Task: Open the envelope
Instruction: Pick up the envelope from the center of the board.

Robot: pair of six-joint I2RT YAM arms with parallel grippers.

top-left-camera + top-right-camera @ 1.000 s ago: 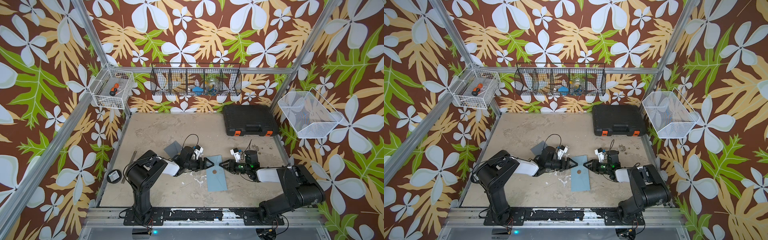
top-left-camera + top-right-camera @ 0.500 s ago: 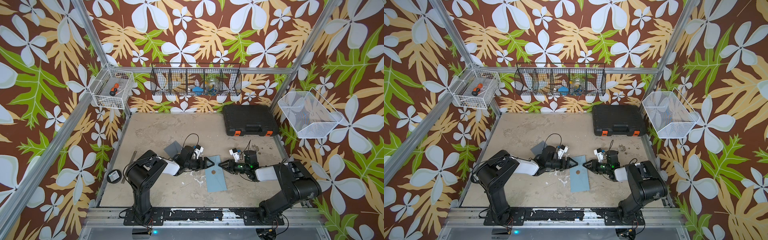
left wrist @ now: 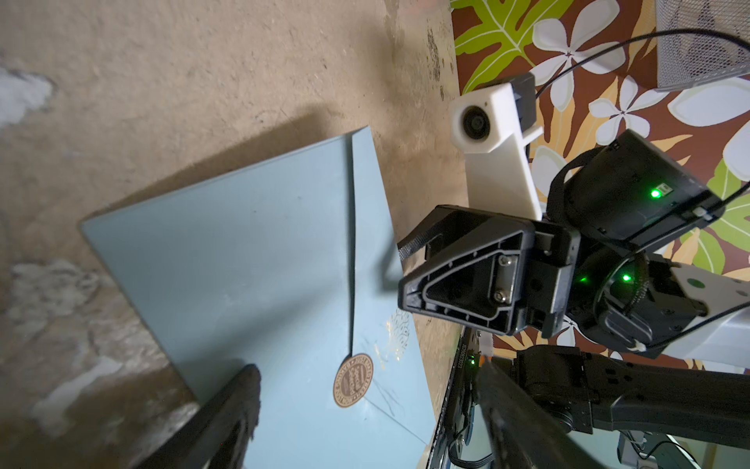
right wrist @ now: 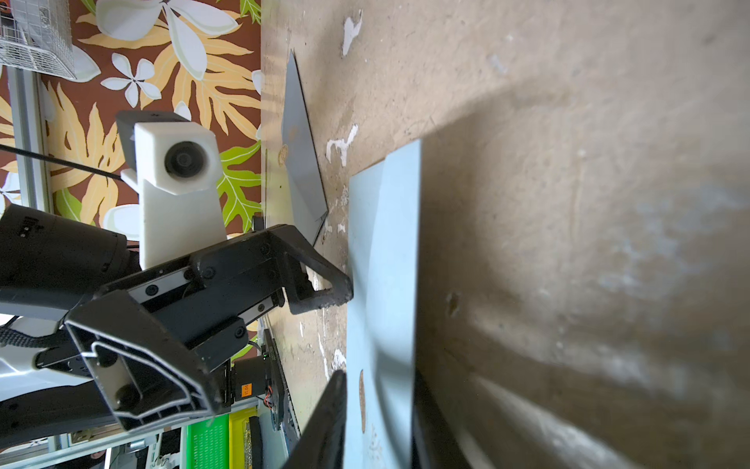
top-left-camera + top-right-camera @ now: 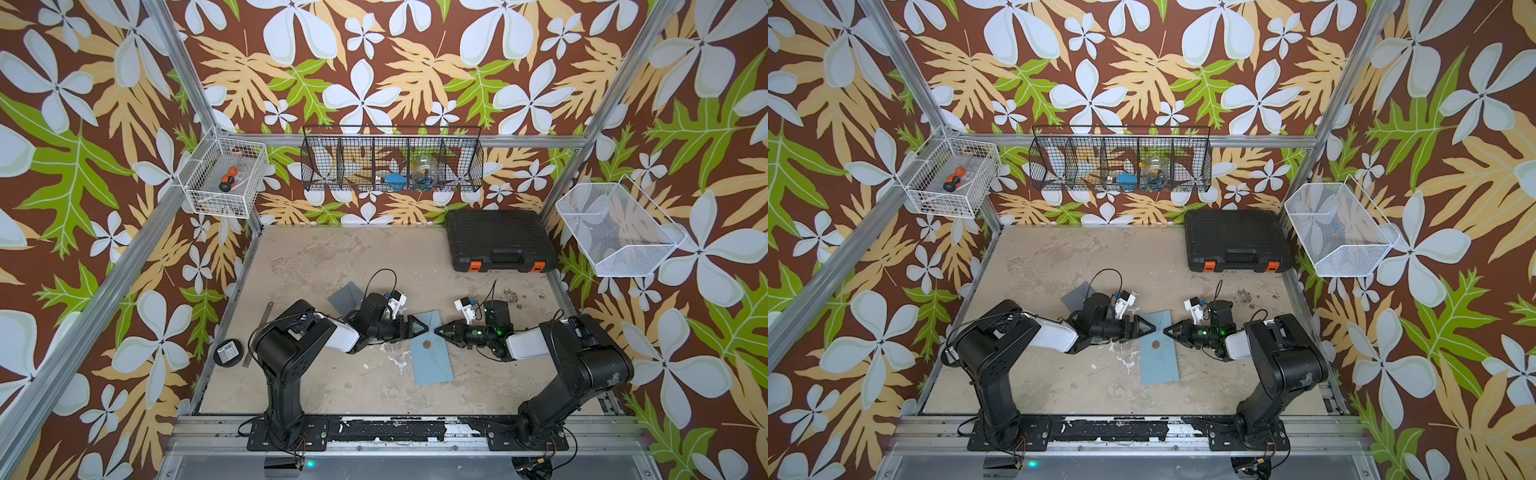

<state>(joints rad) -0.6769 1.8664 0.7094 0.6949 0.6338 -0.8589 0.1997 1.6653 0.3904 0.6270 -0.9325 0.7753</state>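
Note:
A light blue envelope [image 5: 432,361] [image 5: 1158,365] lies on the table, closed by a round brown seal [image 5: 424,344] [image 3: 353,379]. My left gripper [image 5: 424,328] [image 3: 367,373] stands open at its left edge, turned on its side. The lower finger [image 4: 324,284] touches that edge and the other is raised. My right gripper [image 5: 438,331] [image 4: 379,406] faces it from the right, also on its side. Its jaws are narrow, with the envelope's raised right edge [image 4: 397,284] between them and a finger on either side, not yet closed on it.
A dark grey card [image 5: 347,293] [image 4: 300,162] lies behind the left wrist. A black case [image 5: 500,241] stands at the back right. A metal ruler [image 5: 258,332] and a round black puck [image 5: 227,352] lie by the left rim. Wire baskets [image 5: 224,183] hang on the walls.
The right gripper's jaws have closed in on the envelope's right edge, and that arm's elbow has shifted a little. The left arm and its open jaws have not moved.

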